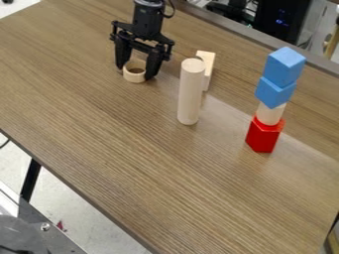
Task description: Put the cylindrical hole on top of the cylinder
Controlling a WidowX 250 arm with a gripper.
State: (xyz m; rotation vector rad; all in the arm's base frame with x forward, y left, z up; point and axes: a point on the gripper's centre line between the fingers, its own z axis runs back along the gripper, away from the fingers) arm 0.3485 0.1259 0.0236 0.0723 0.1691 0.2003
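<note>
The fingers (155, 64) are parted by the wooden ring's (134, 78) width, closed on its sides near the table (99, 119). The upright wooden cylinder (190, 94) stands nearby, between ring and block tower (265, 136).

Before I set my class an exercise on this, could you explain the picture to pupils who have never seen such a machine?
One fixed camera looks down at a slant on a wooden table. The black machine at the top is a robot arm, ending in a two-finger gripper. Its fingers sit on either side of a short wooden ring and appear to hold it; whether it is lifted, I cannot tell. Beside it stands a tall wooden cylinder, with a pale wooden block behind. Towards the picture's right is a stack: red block, short wooden cylinder, then two blue cubes.
</note>
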